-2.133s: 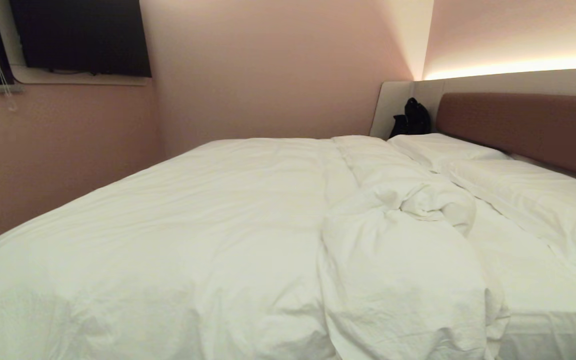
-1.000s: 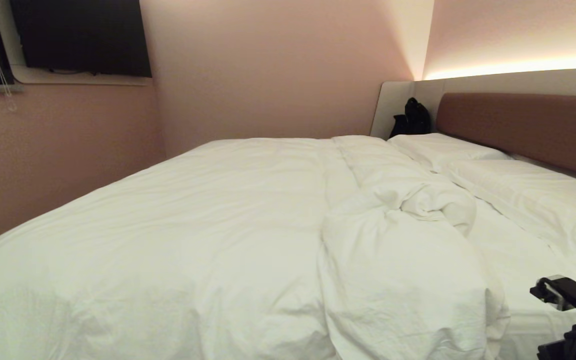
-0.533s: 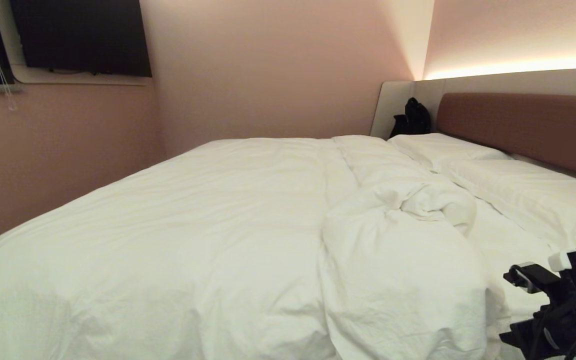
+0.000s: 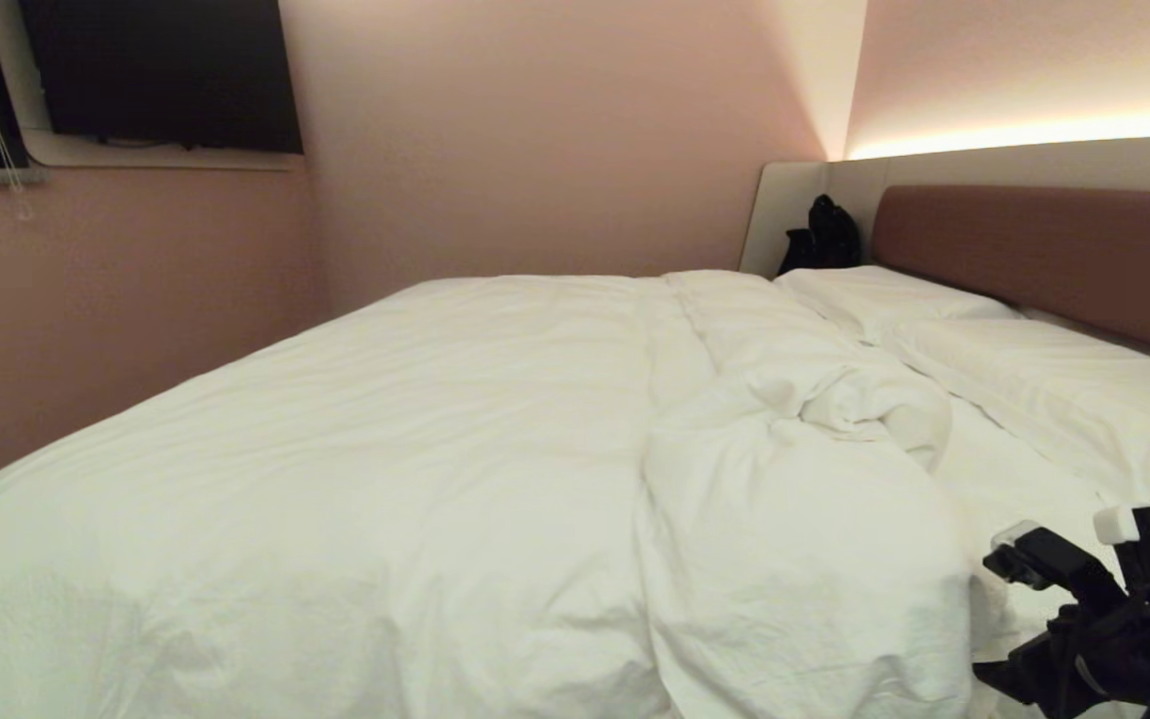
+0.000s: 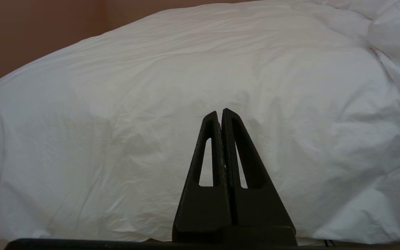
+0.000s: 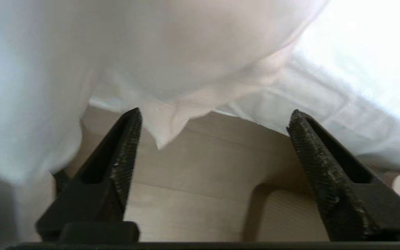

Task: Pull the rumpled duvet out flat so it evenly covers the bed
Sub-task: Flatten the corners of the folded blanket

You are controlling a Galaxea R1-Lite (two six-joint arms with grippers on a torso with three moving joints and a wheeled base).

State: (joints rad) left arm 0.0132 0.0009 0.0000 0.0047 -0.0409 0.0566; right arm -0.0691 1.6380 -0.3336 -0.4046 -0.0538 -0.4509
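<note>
Judging progress from how the bedding lies: the duvet (image 4: pixel 385 449) sits mostly flat over the part of the bed (image 4: pixel 1034 250) away from the headboard, but its headboard-side edge is folded back on itself in a thick rumpled ridge (image 4: pixel 815 419), leaving a strip of bare sheet (image 4: pixel 1024 499) between that ridge and the pillows (image 4: pixel 1054 399). So the spreading is only partly done; the bunched edge is not yet pulled toward the pillows. The right gripper (image 6: pixel 214 118) hangs low at the near side of the bed, its black fingers spread wide with nothing between them. Directly ahead of the tips, just beyond and slightly above them, a small pointed corner of the duvet (image 6: pixel 165 135) droops off the mattress edge, apart from both fingers, with pale floor behind it. The grasp is not made. The left gripper (image 5: pixel 221 114) is parked level, fingers pressed together and empty, with the hanging flank of the duvet straight in front of it, apart from the tips. Material note: plain white, thick and puffy, soft shallow wrinkles across the flat area, deep folds in the ridge; likely slumps and drags rather than slides when one corner alone is pulled. Remaining, as I read it: pinch the corner, draw the folded edge toward the pillows, smooth.
</note>
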